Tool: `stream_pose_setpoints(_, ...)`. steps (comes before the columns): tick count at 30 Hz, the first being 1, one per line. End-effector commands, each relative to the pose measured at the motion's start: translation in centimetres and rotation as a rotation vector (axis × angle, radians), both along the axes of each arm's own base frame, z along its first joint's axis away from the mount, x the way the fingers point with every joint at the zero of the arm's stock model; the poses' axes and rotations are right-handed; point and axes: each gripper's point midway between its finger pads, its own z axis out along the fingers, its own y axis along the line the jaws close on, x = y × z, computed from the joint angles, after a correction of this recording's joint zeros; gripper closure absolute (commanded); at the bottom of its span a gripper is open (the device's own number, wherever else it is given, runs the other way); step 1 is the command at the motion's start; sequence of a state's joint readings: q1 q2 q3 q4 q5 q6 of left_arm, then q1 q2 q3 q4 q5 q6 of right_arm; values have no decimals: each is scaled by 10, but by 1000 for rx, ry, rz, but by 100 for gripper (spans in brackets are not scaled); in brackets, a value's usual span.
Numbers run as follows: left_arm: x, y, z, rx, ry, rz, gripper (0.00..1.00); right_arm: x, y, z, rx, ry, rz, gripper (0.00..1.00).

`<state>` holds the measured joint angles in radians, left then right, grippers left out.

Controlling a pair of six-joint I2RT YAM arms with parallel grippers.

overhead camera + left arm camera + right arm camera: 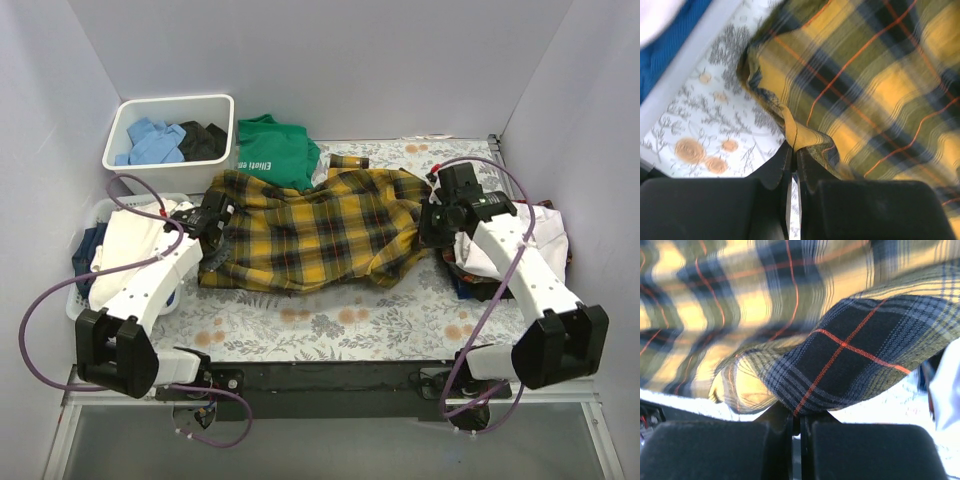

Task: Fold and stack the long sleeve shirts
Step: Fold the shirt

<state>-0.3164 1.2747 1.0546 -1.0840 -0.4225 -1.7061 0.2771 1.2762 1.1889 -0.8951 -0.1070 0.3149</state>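
Long sleeve shirt (320,230) lies mid-tabletop (330,325); T-shirt (275,148) behind it at 12 o'clock, touching; bin (175,100) at 11 o'clock holds clothes (160,142); basket (73,300) at 9 o'clock; clothing pile (545,235) at 3 o'clock.

On floral table (330,325), plaid shirt (320,230)

Bare tablecloth (320,320) nearside, plaid shirt (310,230) filling centre
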Motion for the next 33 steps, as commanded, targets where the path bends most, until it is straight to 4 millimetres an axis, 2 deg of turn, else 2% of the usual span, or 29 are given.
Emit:
stream_pose_setpoints(1, 30, 24, 13, 25, -78, 40, 99, 44, 2, 3, 8, -53, -30, 99)
stream_pose_setpoints(2, 35, 30, 13, 26, -86, 35, 99, 52, 3, 4, 18, -61, -33, 99)
stream_pose_setpoints(3, 38, 46, 12, 20, -88, 75, 99, 57, 3, -3, 18, -42, -36, 99)
stream_pose_setpoints(5, 45, 53, 12, 3, -97, 79, 99, 68, 2, -3, 24, -42, -46, 99)
stream_pose_setpoints(6, 47, 56, 9, 6, -87, 75, 98, 71, 4, -11, 17, -19, -35, 99)
stream_pose_setpoints(9, 59, 47, -1, -31, -72, 35, 93, 78, 5, -22, 8, 11, -23, 99)
stream_pose_setpoints(14, 67, 39, -24, -63, -22, 19, 78, 81, 4, -42, -7, 68, -23, 99)
stream_pose_setpoints(17, 75, 36, -30, -71, -25, -6, 75, 88, -1, -54, -29, 95, -50, 99)
stream_pose_setpoints(19, 85, 34, -27, -73, -42, -26, 74, 93, -8, -60, -50, 106, -81, 99)
stream_pose_setpoints(24, 108, 34, -34, -60, -22, -40, 78, 97, -24, -70, -74, 131, -151, 99)
stream_pose_setpoints(28, 122, 36, -33, -42, -26, -43, 80, 110, -22, -71, -45, 114, -158, 99)
stream_pose_setpoints(31, 125, 41, -34, -18, -16, -29, 55, 130, -10, -63, 13, 50, -121, 96)
stream_pose_setpoints(32, 129, 42, -27, -15, -35, -26, 48, 137, -7, -59, 23, 24, -101, 86)
stream_pose_setpoints(33, 132, 43, -23, -8, -43, -26, 41, 141, -5, -54, 32, 3, -94, 68)
